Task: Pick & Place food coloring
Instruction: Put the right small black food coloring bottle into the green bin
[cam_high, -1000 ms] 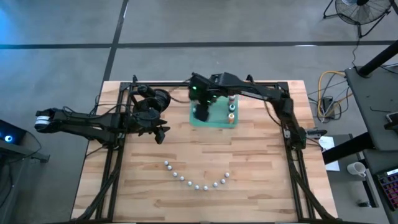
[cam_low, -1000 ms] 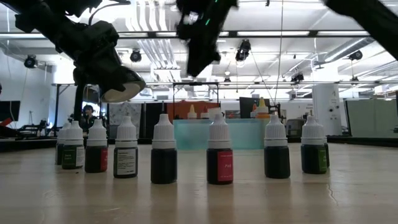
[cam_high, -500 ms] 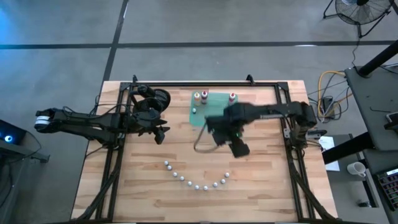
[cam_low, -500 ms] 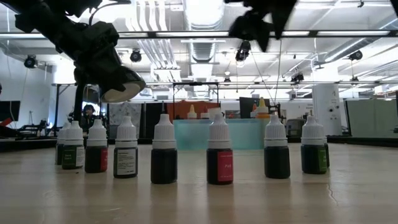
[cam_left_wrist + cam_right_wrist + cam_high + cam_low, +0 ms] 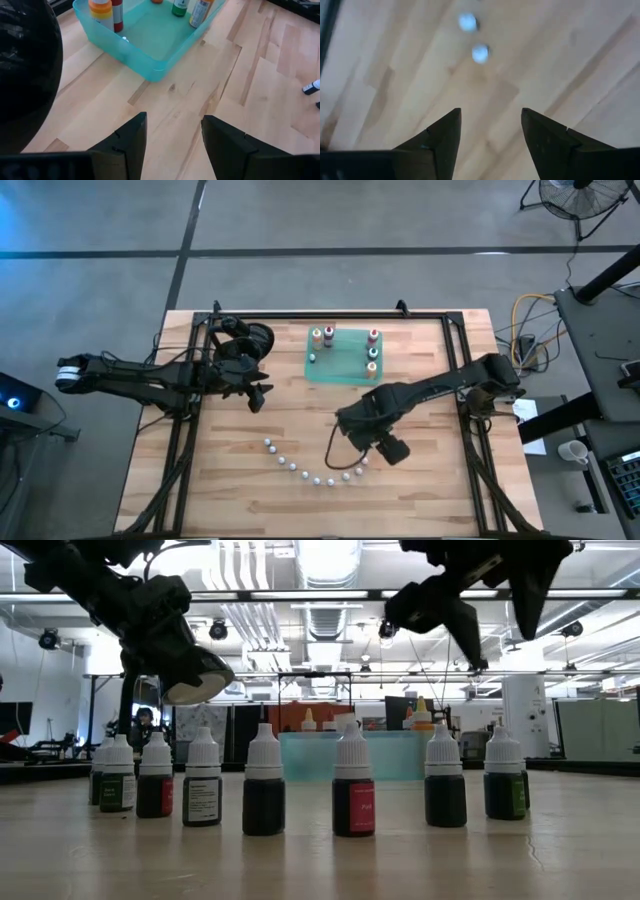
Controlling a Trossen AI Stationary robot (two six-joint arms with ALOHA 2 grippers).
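A wooden tabletop seen from above. Near its front edge, about ten small white-capped bottles stand in a shallow curved row. At the back sits a green tray with six more bottles upright inside it, along its edges.

The right end effector hangs above the right end of the row, just behind the last bottles. Its wrist camera looks down between two parted, empty fingers at two white caps on the wood ahead. From table height it shows high above the bottles, not yet among them.

The left end effector waits over the tabletop left of the tray, fingers apart and holding nothing.

The step in hand appears to be reaching for an end bottle in the row. To do it well, the arm should line its fingers up over one cap only, taking the outermost bottle so neither finger strikes a neighbour. The bottles stand close together and look light and tall for their width, so a glancing touch could probably topple several. A straight descent, fingers either side of the body below the cap, then a gentle close, seems the safest approach.
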